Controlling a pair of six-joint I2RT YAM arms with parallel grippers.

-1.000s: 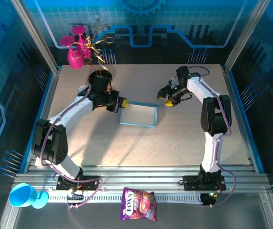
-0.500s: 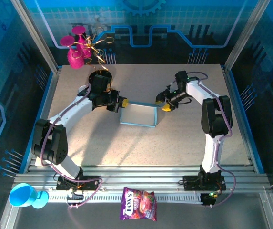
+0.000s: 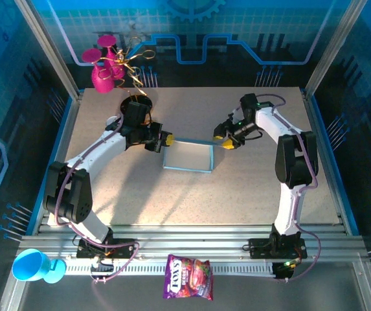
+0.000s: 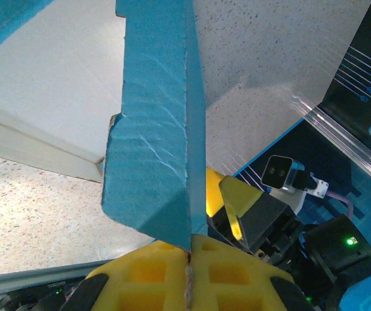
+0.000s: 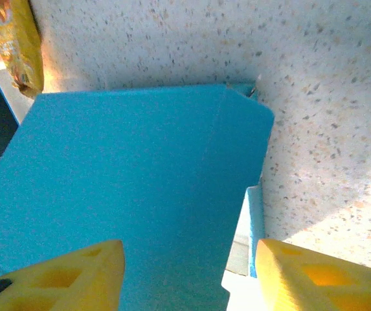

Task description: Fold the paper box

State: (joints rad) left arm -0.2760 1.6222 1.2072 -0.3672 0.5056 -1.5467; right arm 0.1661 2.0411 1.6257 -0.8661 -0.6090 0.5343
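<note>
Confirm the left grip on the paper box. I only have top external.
Observer: Left gripper is shut on a raised blue flap of the paper box, pinching its edge.
Operator: Right side?
Observer: Right gripper is open, with a blue panel lying between its fingers. Contact is unclear.
Operator: Flap condition?
Observer: Light wrinkles run across the held flap's face.

Left arm [image 3: 94,154] reaches forward from its base, elbow bent, forearm angled inward; left end effector [image 3: 166,139] points right, its yellow fingers [image 4: 146,272] pressed shut on an edge of the box [image 4: 159,129]; right arm [image 3: 293,162] stands tall from its base, then bends left; right end effector [image 3: 224,138] faces the left one, fingers [image 5: 62,272] well parted.
</note>
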